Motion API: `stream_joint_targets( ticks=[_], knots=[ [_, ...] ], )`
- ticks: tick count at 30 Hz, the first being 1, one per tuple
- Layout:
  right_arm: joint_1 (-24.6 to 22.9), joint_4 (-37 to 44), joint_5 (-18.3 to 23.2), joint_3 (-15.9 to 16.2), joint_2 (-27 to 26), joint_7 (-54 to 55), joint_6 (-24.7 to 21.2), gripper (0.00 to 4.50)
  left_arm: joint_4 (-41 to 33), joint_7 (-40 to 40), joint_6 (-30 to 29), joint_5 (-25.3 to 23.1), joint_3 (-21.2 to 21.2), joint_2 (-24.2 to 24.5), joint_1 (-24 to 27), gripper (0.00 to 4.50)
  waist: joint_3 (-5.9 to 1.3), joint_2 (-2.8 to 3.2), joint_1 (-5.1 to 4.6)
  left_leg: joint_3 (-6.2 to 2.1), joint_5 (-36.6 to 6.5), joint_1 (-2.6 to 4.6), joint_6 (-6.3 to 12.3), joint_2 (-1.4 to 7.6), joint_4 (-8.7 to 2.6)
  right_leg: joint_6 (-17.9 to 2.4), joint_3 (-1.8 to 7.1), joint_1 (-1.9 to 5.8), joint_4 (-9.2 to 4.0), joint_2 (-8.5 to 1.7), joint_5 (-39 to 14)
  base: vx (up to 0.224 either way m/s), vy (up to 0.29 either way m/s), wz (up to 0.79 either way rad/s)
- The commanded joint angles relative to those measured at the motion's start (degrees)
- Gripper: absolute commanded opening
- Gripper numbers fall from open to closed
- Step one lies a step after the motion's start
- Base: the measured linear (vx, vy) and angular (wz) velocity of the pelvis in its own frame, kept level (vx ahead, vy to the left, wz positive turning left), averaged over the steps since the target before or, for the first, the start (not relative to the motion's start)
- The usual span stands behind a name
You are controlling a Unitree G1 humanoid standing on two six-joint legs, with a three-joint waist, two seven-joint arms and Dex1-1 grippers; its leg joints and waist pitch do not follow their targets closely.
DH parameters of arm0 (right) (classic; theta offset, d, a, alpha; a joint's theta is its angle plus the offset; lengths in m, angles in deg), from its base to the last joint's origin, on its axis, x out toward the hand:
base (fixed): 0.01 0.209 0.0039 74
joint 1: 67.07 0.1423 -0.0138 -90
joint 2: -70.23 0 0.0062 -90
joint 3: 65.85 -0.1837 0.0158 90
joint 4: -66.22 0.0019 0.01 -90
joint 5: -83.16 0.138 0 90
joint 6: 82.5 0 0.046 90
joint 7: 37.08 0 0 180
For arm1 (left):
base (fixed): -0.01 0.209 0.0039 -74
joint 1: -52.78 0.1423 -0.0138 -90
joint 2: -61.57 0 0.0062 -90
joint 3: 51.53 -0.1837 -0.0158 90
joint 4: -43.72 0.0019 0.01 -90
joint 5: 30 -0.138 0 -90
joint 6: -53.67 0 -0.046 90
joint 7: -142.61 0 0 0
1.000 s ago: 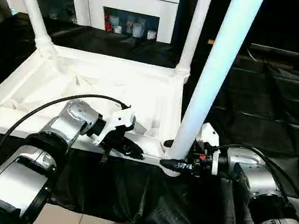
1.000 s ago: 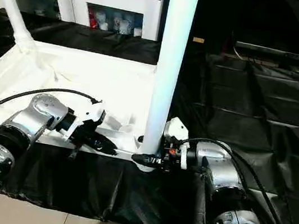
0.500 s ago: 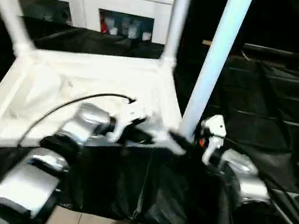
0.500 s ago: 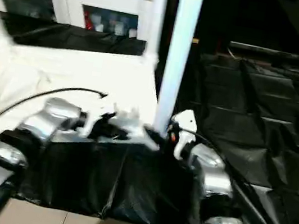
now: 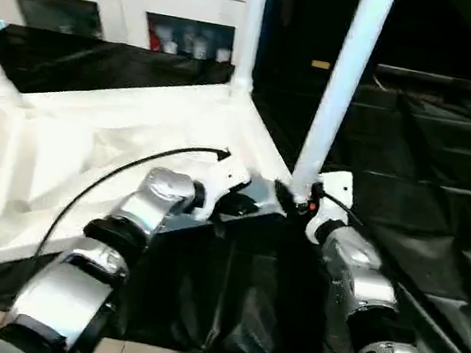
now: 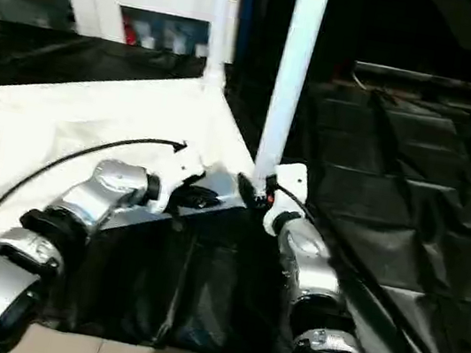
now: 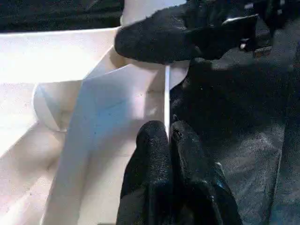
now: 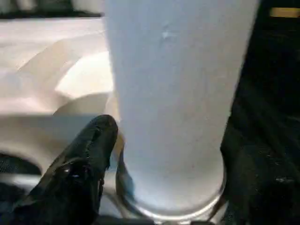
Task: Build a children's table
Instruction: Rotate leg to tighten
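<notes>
White plastic everywhere: the upturned tabletop (image 5: pixel 88 144) lies on black sheeting (image 5: pixel 451 175), and the near-corner leg (image 5: pixel 345 77) stands upright in its socket, long axis running straight up. The right gripper (image 5: pixel 293 196) sits at that leg's base, one finger (image 8: pixel 79 164) beside the tube, jaws spread around it. The left gripper (image 7: pixel 168 140) pinches the tabletop's rim just beside, fingers pressed together. Right arm is nearer the leg.
</notes>
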Motion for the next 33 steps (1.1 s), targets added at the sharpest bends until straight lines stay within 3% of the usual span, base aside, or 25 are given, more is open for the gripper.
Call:
stream_joint_targets(
  ticks=[1,4,11,16,22,28,33],
  knots=[
    [-0.3,1.4,0.0,5.7,-0.5,-9.4,-0.6,3.68,-0.8,-3.2,2.2,-0.8,-1.9,0.9,0.7,0.0,-3.52,-0.42,0.21,-1.18,-11.2,0.11,4.88,1.6,-3.58,-11.9,2.6,3.22,-4.39,-4.74,-12.5,0.0,0.0,0.0],
    [-0.9,2.0,-0.4,7.9,2.5,-16.2,-0.5,3.68,-0.9,-7.1,4.1,-1.2,-3.0,3.0,1.1,0.0,-3.55,-0.31,0.48,-0.97,-9.7,0.16,5.66,1.78,-3.38,-13.2,2.43,3.26,-4.0,-4.5,-9.1,0.0,0.0,0.0],
    [-2.6,6.9,2.8,11.3,9.2,-38.8,-2.3,3.68,-1.1,-20.2,7.6,0.7,-3.7,8.0,1.3,0.0,-3.29,-0.27,1.29,-0.88,-12.8,0.8,5.03,2.23,-3.62,-13.3,2.48,2.81,-4.3,-4.5,-13.5,0.0,0.0,0.0],
    [-2.8,8.2,2.8,14.4,11.4,-46.2,-3.7,3.3,-0.8,-23.6,8.5,0.7,-4.2,9.4,1.3,0.0,-3.18,-0.19,1.89,-0.83,-14.1,1.21,3.87,2.35,-3.75,-13.3,2.66,2.48,-4.47,-4.67,-15.2,0.0,0.0,0.0],
    [-2.3,8.1,2.6,14.8,11.5,-48.6,-3.9,2.81,-0.2,-25.5,9.2,0.8,-4.5,10.1,1.2,0.0,-3.41,-0.49,2.19,-0.92,-12.0,0.9,3.7,2.27,-3.73,-13.2,2.59,2.79,-4.09,-4.72,-13.3,0.0,0.0,0.0],
    [-2.8,9.4,3.2,14.5,11.0,-48.6,-4.9,2.67,-0.2,-25.9,9.1,1.4,-4.0,9.9,1.3,0.0,-3.44,-0.44,2.26,-0.91,-11.3,0.84,4.0,2.25,-3.66,-13.3,2.55,2.85,-3.99,-4.75,-12.5,0.0,0.0,0.0],
    [-5.1,11.5,3.9,11.9,9.0,-41.0,-4.7,2.65,0.3,-19.4,7.5,1.3,-2.7,8.4,1.1,0.0,-3.37,-0.51,2.31,-0.91,-11.4,0.83,3.78,2.25,-3.69,-12.7,2.57,2.78,-4.13,-4.77,-13.8,0.0,0.0,0.0]
  ],
)
